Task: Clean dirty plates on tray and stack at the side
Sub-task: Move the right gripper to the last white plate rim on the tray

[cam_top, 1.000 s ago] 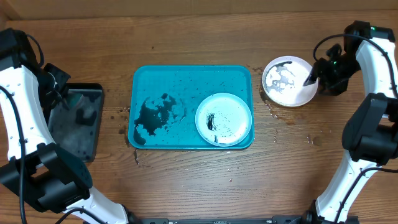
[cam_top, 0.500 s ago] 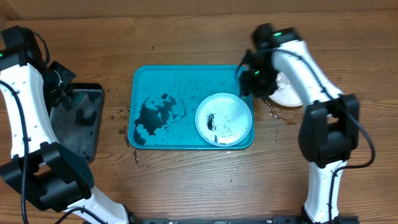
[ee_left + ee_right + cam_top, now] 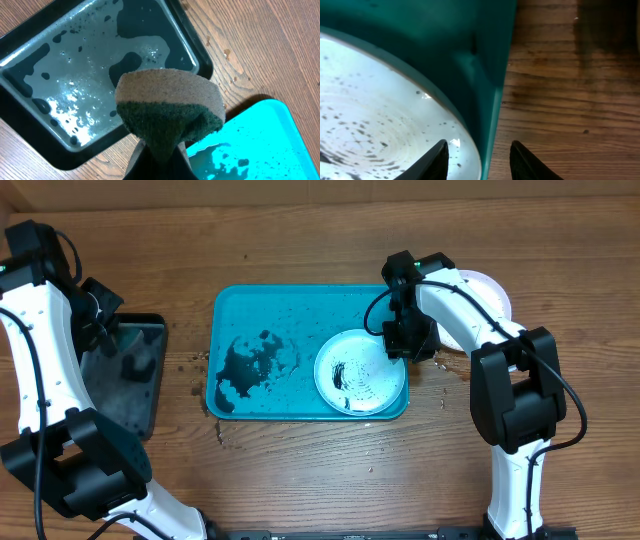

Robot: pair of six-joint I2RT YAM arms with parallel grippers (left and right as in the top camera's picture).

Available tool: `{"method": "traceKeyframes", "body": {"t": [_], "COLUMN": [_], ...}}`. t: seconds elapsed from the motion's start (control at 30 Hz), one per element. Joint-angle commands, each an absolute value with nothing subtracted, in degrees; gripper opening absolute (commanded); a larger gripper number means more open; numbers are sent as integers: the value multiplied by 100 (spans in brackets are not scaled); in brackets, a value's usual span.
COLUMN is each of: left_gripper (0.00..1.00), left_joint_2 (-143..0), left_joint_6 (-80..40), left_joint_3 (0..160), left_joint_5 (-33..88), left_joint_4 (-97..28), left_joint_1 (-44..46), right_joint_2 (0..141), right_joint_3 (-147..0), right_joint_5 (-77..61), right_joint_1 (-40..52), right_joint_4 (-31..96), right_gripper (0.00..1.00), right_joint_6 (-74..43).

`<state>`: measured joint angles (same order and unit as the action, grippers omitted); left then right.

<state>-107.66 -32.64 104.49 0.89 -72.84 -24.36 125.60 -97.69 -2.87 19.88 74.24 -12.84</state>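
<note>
The turquoise tray [image 3: 300, 305] is seen in the middle of the wooden table [image 3: 320, 480]. At the tray's right end, inside the rim, the pale aqua plate [image 3: 360, 370] is laid flat; black smears are shown left of its centre and fine specks are scattered over the rest. A dark puddle [image 3: 245, 365] is spread over the left half of the tray, and small black specks are dotted across the tray floor.

The white plate [image 3: 492, 288] is placed on the table just beyond the tray's upper right corner, apart from the tray, and is partly covered by the right arm.

The right gripper [image 3: 479, 146] is held low at the tray's right edge. Its fingers [image 3: 440, 157] are spread moderately, and nothing is clamped; in the right wrist view the aqua plate's right rim and the tray's raised wall are seen between them.

To the left of the tray, well apart from it, a black tray [image 3: 140, 405] is set on the table, with a film of water pooled inside. Above its end nearer the turquoise tray, the left gripper [image 3: 156, 162] is closed tightly on a sponge [image 3: 170, 105], which is pinched at its lower edge, with a tan layer on top and a dark green scouring layer below. The sponge is held clear of the water.
</note>
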Motion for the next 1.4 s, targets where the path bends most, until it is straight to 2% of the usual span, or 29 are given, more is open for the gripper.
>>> {"method": "traceKeyframes", "body": {"t": [0.0, 0.13, 0.3, 0.43, 0.53, 1.13, 1.37], "left_gripper": [4, 4, 4, 4, 4, 4, 4], "left_joint_2": [-10827, -10827, -10827, -10827, -10827, -10827, -10827], "left_joint_6": [-3166, -3166, -3166, -3166, -3166, -3168, -2659], "left_joint_3": [10407, 10407, 10407, 10407, 10407, 10407, 10407], "left_joint_5": [117, 117, 115, 115, 115, 119, 869], "left_joint_4": [-7282, -7284, -7279, -7279, -7282, -7258, -7175], "left_joint_1": [-2416, -2416, -2416, -2416, -2416, -2386, -2294], "right_joint_2": [12296, 12296, 12296, 12296, 12298, 12337, 12361], "right_joint_3": [-9745, -9745, -9745, -9745, -9745, -9413, -9330], "right_joint_5": [-226, -574, -609, -609, -609, -1066, -1186], "right_joint_1": [1970, 1984, 1988, 1988, 1988, 1990, 2231], "right_joint_4": [7402, 7443, 7699, 7743, 7723, 7126, 6134], "right_gripper": [41, 39, 23, 21, 15, 14, 13], "right_joint_6": [-1376, -1378, -1638, -1643, -1656, -1656, -1660]}}
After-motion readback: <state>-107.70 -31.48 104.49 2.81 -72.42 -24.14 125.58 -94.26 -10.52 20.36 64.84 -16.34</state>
